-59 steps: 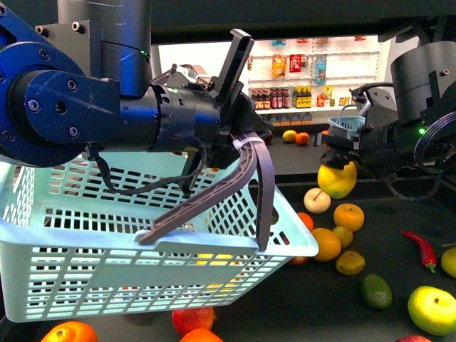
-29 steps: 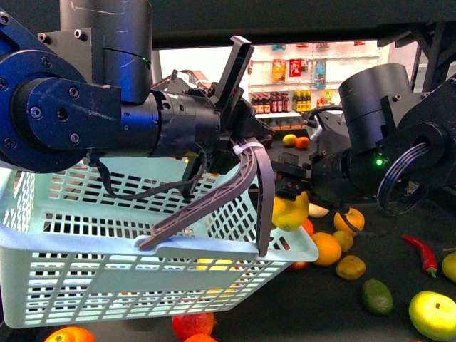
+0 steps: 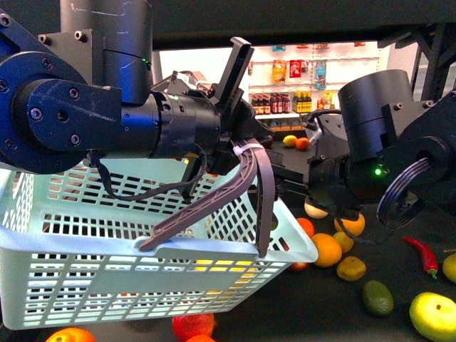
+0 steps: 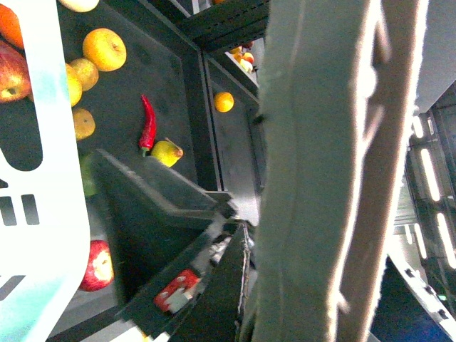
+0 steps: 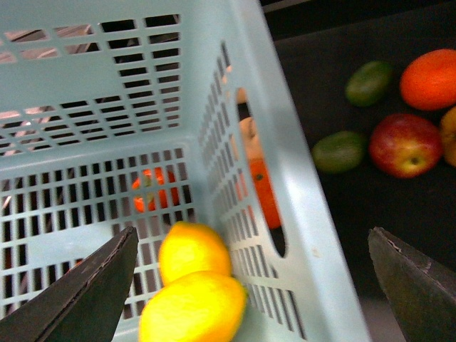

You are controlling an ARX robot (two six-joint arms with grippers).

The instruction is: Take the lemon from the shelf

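Note:
Two yellow lemons lie inside the pale blue basket [image 5: 92,85]: one lemon [image 5: 192,251] against its wall and a second, blurred lemon [image 5: 194,308] beside it. My right gripper [image 5: 251,231] hangs open over the basket's rim with nothing between its fingers; in the front view the right gripper [image 3: 291,187] is just right of the basket [image 3: 107,271]. My left gripper [image 3: 239,146] is shut on the grey basket handle [image 3: 246,178], which fills the left wrist view [image 4: 313,171]. The black shelf tray [image 3: 313,306] lies below and to the right.
Loose fruit covers the shelf tray: an orange [image 3: 326,249], an avocado [image 3: 376,297], a red chilli [image 3: 420,255] and a yellow-green fruit [image 3: 433,315]. More oranges and an apple [image 3: 192,324] sit under the basket. White-lit shelves of bottles [image 3: 292,100] stand far behind.
My right gripper carried a lemon leftward from above the shelf to the basket's edge and let it go. The lemon has left the jaws and lies in the basket.

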